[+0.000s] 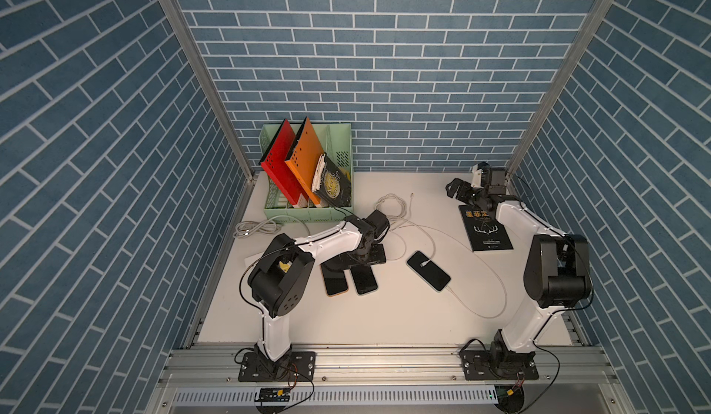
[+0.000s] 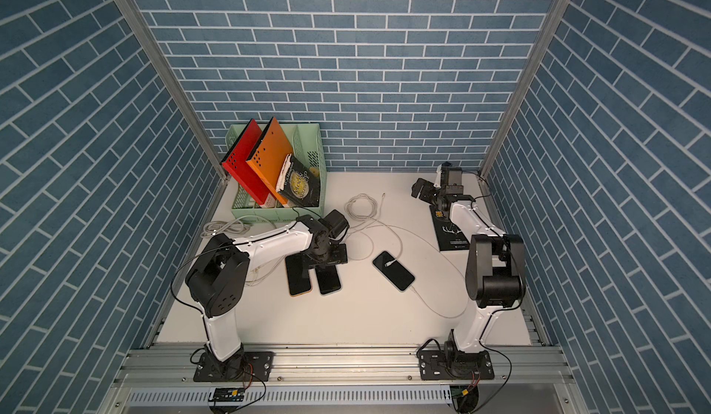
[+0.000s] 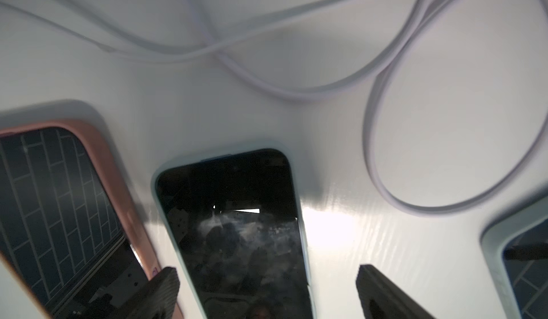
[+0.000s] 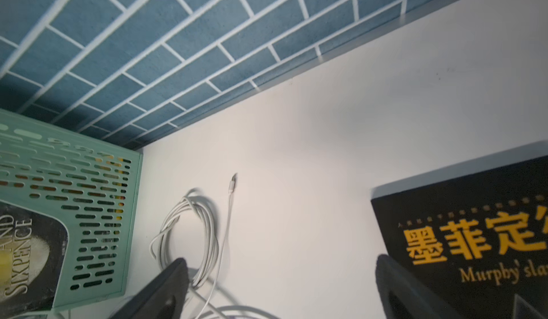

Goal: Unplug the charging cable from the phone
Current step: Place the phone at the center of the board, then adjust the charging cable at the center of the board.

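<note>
A black phone [image 1: 428, 275] [image 2: 393, 271] lies mid-table, with a white charging cable [image 1: 498, 308] plugged into its near end [image 1: 449, 288]; a second loose plug rests on its screen. My left gripper [image 1: 361, 260] [image 3: 267, 285] hovers open low over two other phones, one in a pale blue case [image 3: 231, 228] lying between and under its fingers, one in an orange-pink case [image 3: 59, 213] beside it. The cabled phone's corner [image 3: 522, 258] shows to the side. My right gripper [image 1: 456, 191] [image 4: 281, 288] hangs open at the back right, holding nothing.
A green file organiser [image 1: 307, 212] with red and orange folders and a book stands at the back left. A black book [image 1: 485, 227] [image 4: 474, 243] lies under the right arm. A coiled white cable [image 4: 189, 237] with a free plug [image 4: 232, 182] lies mid-back; another coil [image 1: 254, 229] lies left.
</note>
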`<state>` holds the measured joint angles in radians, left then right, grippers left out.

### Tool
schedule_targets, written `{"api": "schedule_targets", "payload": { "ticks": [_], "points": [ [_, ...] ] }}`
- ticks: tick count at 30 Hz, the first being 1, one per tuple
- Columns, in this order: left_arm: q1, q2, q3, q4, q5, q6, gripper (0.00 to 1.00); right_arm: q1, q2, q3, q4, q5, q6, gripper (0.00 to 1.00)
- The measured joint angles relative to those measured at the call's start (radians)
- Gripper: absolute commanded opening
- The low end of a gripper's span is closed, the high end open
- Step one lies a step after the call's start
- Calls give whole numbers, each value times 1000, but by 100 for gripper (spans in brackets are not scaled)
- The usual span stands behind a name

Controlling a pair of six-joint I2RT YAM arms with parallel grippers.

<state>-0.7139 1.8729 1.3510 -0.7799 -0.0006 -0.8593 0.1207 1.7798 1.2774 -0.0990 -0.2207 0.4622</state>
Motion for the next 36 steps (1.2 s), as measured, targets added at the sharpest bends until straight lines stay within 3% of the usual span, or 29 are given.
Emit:
{"api": "schedule_targets", "payload": {
  "ticks": [8,21,27,33,36],
  "points": [
    [0,-55,36,25,-29,-31,97,179,-7,-174,-72,27,-48,75],
    [12,-90,-32,55,-32,-35,96,235,33,-192,-112,169,-122,63],
    [18,-98,-58,68,-31,-35,96,261,65,-195,-123,194,-138,45],
    [29,-104,-81,85,-25,-35,95,283,74,-189,-131,232,-177,0],
    [36,-106,-92,90,-19,-35,95,288,92,-157,-156,248,-178,0]
  ]
}}
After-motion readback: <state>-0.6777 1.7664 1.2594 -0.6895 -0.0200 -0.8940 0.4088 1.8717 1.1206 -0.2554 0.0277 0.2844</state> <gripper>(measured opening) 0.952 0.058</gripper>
